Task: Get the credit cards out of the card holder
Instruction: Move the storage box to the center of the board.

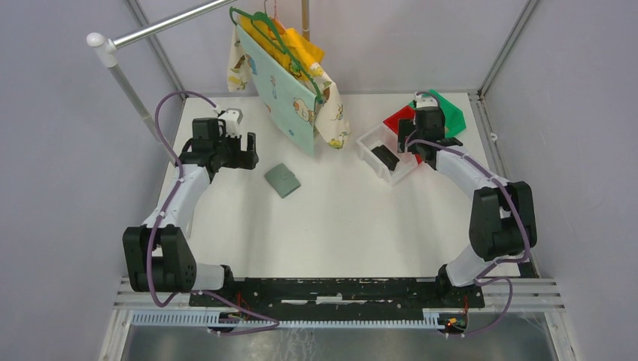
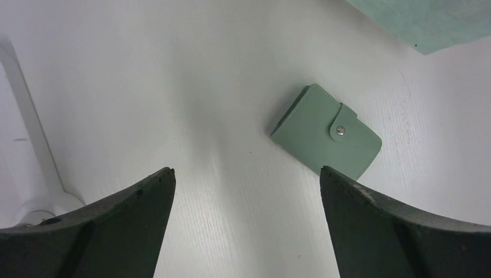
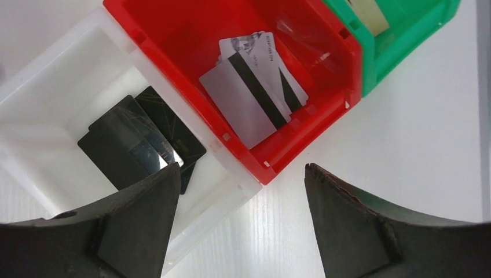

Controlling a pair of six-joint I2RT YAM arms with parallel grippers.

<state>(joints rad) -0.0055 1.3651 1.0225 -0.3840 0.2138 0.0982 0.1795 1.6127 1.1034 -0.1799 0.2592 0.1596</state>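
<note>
The card holder (image 1: 282,180) lies flat on the white table, a small grey-green wallet with its snap tab fastened; it also shows in the left wrist view (image 2: 324,133). Whatever it holds is hidden. My left gripper (image 1: 250,153) is open and empty, just left of the holder, which lies ahead and to the right of its fingertips (image 2: 246,171). My right gripper (image 1: 410,143) is open and empty above the bins (image 3: 242,167). Pale grey-white credit cards (image 3: 255,95) with dark stripes lie in the red bin (image 3: 173,35).
A white bin (image 3: 58,75) holds dark cards (image 3: 139,147); a green bin (image 3: 405,40) sits behind the red one and holds a pale tan thing (image 3: 370,11). Cloths hang from a rack over the far middle. The rack pole (image 1: 135,98) stands at far left.
</note>
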